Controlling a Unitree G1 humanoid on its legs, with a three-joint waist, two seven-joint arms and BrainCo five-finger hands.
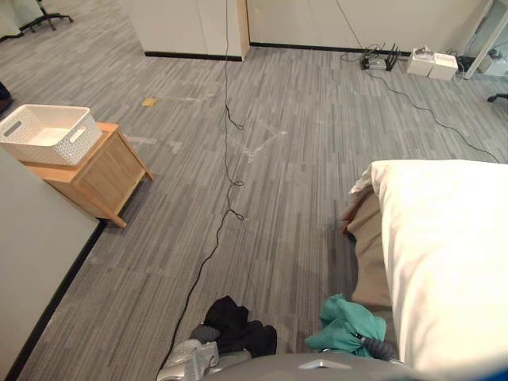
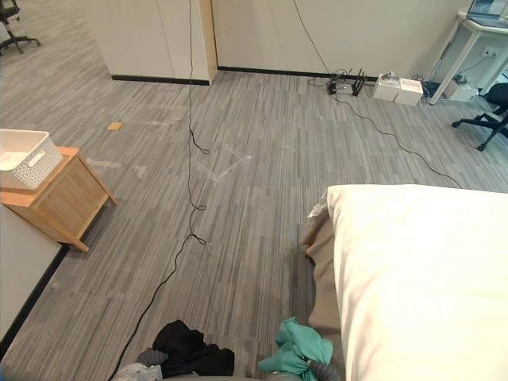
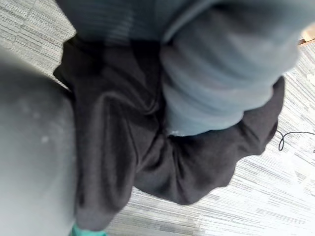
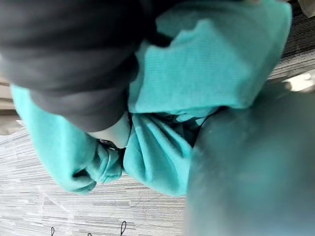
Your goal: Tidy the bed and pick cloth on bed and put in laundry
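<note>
My left hand [image 1: 189,361] shows at the bottom edge of the eye views, shut on a black cloth [image 1: 235,327] that hangs bunched above the carpet. In its wrist view the black cloth [image 3: 128,147] drapes down past the ribbed cover. My right hand [image 2: 319,370] is shut on a teal cloth [image 1: 345,325], held beside the bed's near corner. The teal cloth [image 4: 197,69] wraps round one pale finger [image 4: 112,132]. The bed [image 1: 444,254] with a white duvet lies to the right. A white laundry basket [image 1: 44,133] stands on a wooden side table [image 1: 103,176] at the far left.
A tan bed base [image 1: 369,254] shows under the duvet's edge. A pale partition wall [image 1: 32,254] runs along the near left. White boxes [image 1: 432,63] and a router sit by the far wall. An office chair [image 2: 492,107] stands at the far right.
</note>
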